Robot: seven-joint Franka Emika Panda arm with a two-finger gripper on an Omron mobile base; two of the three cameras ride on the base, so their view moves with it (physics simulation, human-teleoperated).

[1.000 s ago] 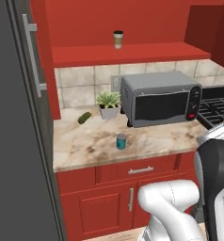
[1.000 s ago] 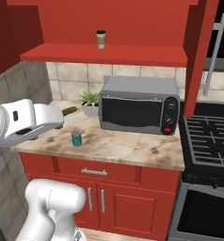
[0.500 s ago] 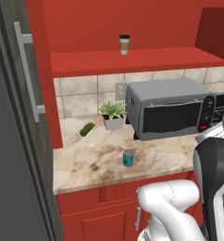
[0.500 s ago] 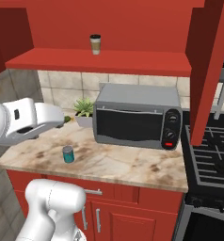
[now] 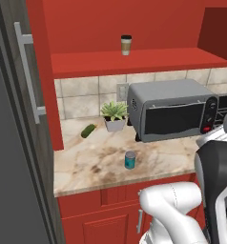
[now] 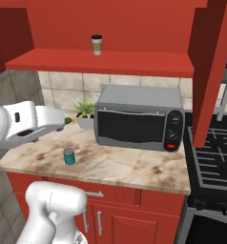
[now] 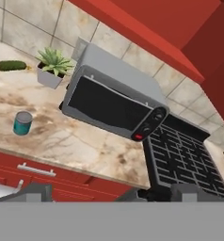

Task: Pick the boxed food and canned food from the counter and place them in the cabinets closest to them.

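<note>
The canned food (image 5: 130,160) (image 6: 69,156) (image 7: 22,123) is a small teal can with a silvery top. It stands upright near the front of the beige marbled counter (image 5: 94,159) (image 6: 120,166) (image 7: 71,141). Above it runs the open red shelf of the cabinets (image 5: 134,62) (image 6: 101,62) (image 7: 147,33). The boxed food is out of view. In the hand view my gripper (image 7: 111,193) is open and empty, with its tips far apart. It is well back from the counter, and the can is off to the left.
A grey toaster oven (image 5: 172,114) (image 6: 139,119) (image 7: 114,103) stands right of the can. A potted plant (image 5: 114,116) (image 7: 52,68) and a cucumber (image 5: 88,130) (image 7: 11,66) lie behind it. A paper cup (image 5: 126,45) (image 6: 96,44) sits on the shelf. The stove (image 6: 215,162) is at the right, and a dark fridge (image 5: 15,143) at the left.
The whole picture has grown and shifted: the base has driven closer to the counter. The can, the toaster oven and the plant keep their places on it.
</note>
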